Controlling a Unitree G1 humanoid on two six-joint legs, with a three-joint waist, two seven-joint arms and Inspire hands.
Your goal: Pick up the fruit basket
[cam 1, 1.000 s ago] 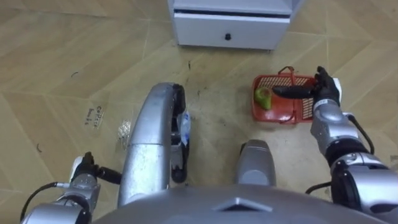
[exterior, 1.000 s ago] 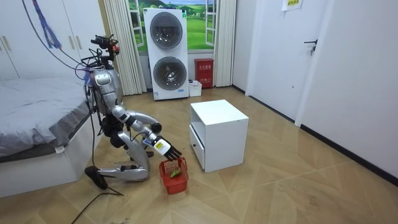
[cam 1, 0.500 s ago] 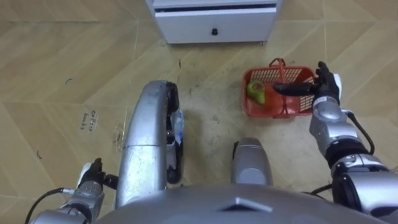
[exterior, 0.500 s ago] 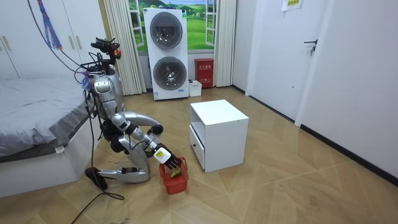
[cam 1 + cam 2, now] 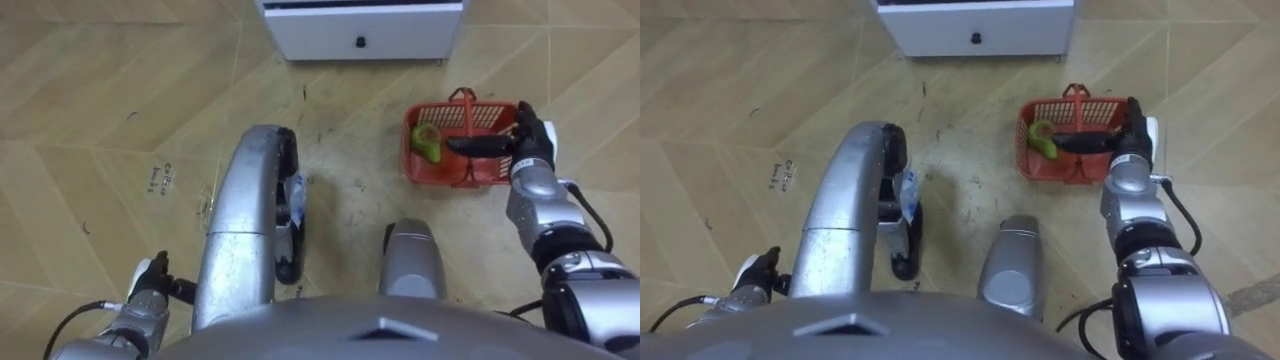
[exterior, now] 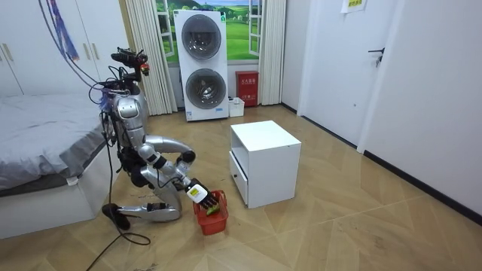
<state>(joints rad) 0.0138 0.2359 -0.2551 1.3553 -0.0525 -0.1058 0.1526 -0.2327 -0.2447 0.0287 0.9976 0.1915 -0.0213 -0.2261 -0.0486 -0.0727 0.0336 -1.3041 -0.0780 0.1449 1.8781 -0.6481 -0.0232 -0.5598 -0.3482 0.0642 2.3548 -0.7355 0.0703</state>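
A red plastic fruit basket (image 5: pixel 440 172) (image 5: pixel 1055 168) stands on the wooden floor in front of me to the right, its handle (image 5: pixel 467 100) upright. A green fruit (image 5: pixel 428 141) lies in its left end. My right hand (image 5: pixel 528 152) (image 5: pixel 1131 140) is at the basket's right rim, open. Its straight dark fingers (image 5: pixel 478 146) reach left across the basket's middle, where the handle crosses. In the room view I kneel on the floor with this hand (image 6: pixel 196 193) down at the basket (image 6: pixel 211 220). My left hand (image 5: pixel 150 287) hangs low at my left side.
A white cabinet (image 5: pixel 360 20) (image 6: pixel 263 162) with a dark-knobbed drawer (image 5: pixel 360 42) stands just beyond the basket. A bed (image 6: pixel 45 150) is behind me on the room view's left. Stacked washing machines (image 6: pixel 203 64) stand by the far window.
My right hand has risen a little and is still across the basket at the handle. My torso has straightened a little, and the eye views have shifted.
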